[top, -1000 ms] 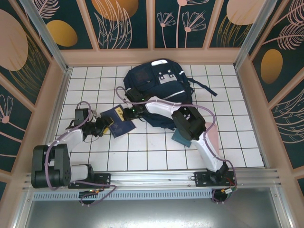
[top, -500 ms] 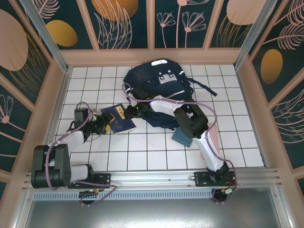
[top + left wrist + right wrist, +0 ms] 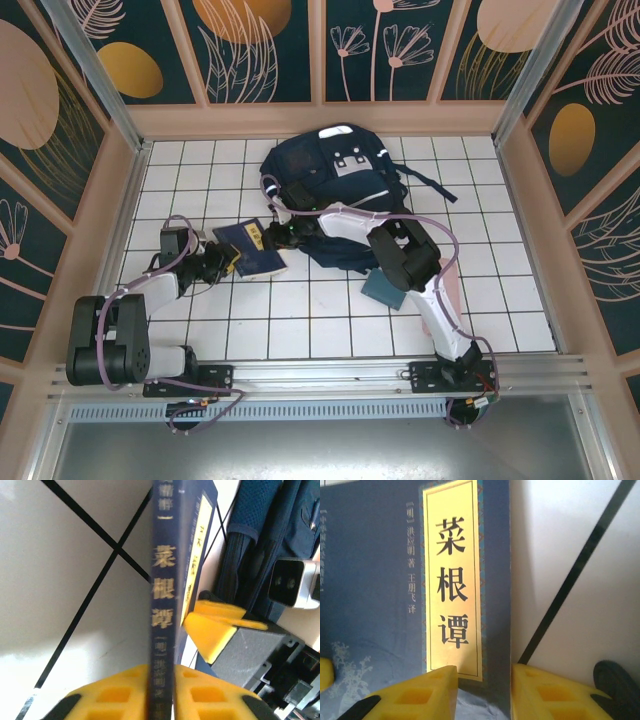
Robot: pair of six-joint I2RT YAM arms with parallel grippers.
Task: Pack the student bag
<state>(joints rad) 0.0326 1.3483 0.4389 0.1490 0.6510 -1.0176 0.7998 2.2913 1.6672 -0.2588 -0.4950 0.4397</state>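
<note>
Change: the left gripper has shut since the earlier frame, when its jaws stood apart at the book. The book has also turned a little on the desk.
Left gripper: clamped on the book's spine, which the left wrist view shows edge-on between the yellow fingers.
Right gripper: jaws apart, tips at the cover beside the yellow label near a corner. No pinch visible.
Book: navy, left of centre, just beside the backpack's near-left edge. The cover appears tilted up off the tiles.
Backpack: lies flat at the far centre of the desk, with the right arm reaching across its near side. Cannot tell whether its opening is unzipped.
Other: small teal item on the desk under the right arm's elbow.
Step (judged): picking up the book, early in the packing. Nothing can be seen to be inside the backpack yet.
Next move (judged): lift the book by the spine and carry it toward the backpack. The right gripper would need to leave the cover and hold the opening wide.
Risk (judged): a thin spine grip may let the book swing or slip.
</note>
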